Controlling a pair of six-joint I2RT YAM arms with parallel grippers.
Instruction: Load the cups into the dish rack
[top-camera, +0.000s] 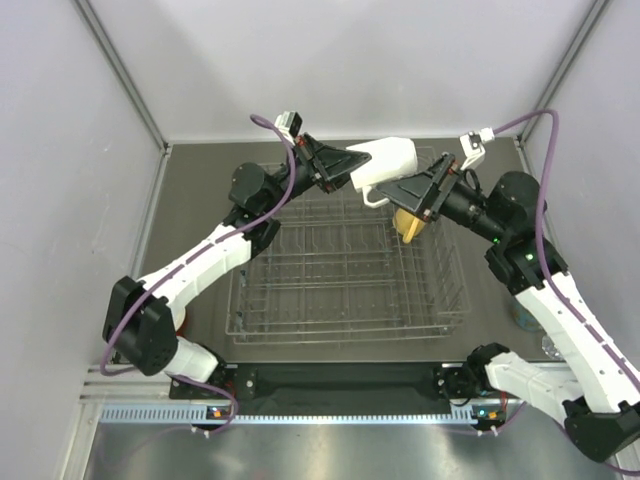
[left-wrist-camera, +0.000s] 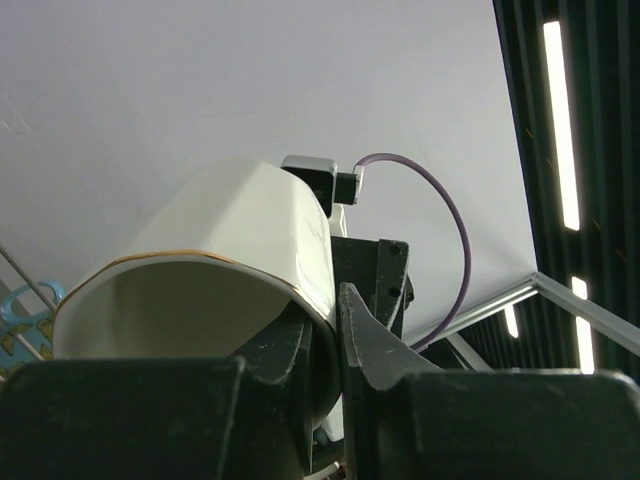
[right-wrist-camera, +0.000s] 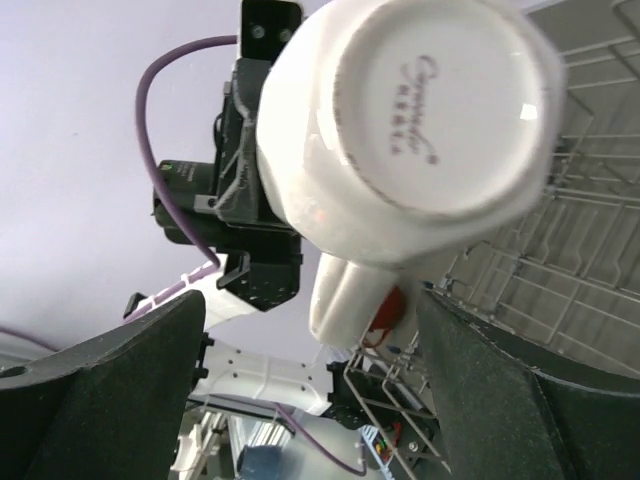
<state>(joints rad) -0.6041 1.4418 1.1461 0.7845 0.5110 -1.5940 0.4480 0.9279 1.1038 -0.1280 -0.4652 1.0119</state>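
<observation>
**White handled mug aloft at the far side of the dish rack**

White handled mug (top-camera: 388, 157): held on its side in the air, above the far edge of the dish rack (top-camera: 340, 331), well clear of the wire floor. Mouth turned toward the left arm, gold-edged rim (left-wrist-camera: 190, 262) filling the left wrist view. Printed base (right-wrist-camera: 405, 105) turned toward the right wrist camera, handle (right-wrist-camera: 345, 290) hanging downward.

Left gripper (top-camera: 350, 170): clamped on the mug's wall at the rim, one finger (left-wrist-camera: 285, 375) inside the cup and the other (left-wrist-camera: 375, 345) outside.

Right gripper (top-camera: 400, 198): spread wide, empty, just beside the mug's base and pointed at it. Dark fingers (right-wrist-camera: 100, 400) seen at either lower corner of the right wrist view, apart from the mug, no contact visible.

Yellow mug (top-camera: 410, 228): inside the rack, at its far right part, directly under the right gripper and partly hidden by it.

Rack itself: grey wire, flat on the dark table (top-camera: 200, 190), between the two arms.

What looks like a clear glass (top-camera: 526, 312): on the table right of the rack, partly behind the right arm.
</observation>
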